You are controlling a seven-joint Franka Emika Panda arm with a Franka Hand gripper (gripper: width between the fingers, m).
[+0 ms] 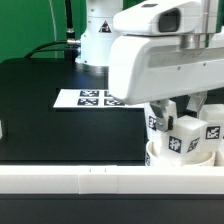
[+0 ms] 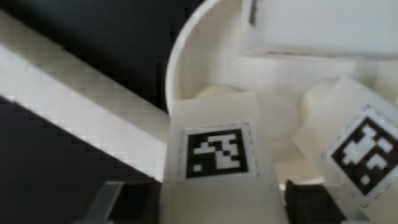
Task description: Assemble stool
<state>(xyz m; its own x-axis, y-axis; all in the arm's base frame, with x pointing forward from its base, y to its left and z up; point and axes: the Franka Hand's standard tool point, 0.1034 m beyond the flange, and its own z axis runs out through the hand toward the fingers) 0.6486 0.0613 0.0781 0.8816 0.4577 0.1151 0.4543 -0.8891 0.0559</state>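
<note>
the gripper [image 1: 172, 112] is down over the round seat [image 1: 160, 156] at the exterior view's right, close against the white border rail [image 1: 60, 180], its fingers drawn in close on an upright block leg [image 1: 183, 138] whose tag faces out. in the wrist view that leg [image 2: 217, 140] stands between the dark fingertips [image 2: 111, 198] with a second leg [image 2: 365, 140] beside it, both against the seat's curved wall [image 2: 196, 50]. the grip itself shows below the arm's white body in the exterior view, the legs crowd together there and are cut by the frame edge, and the marker board [image 1: 85, 98] lies partly covered behind.
</note>
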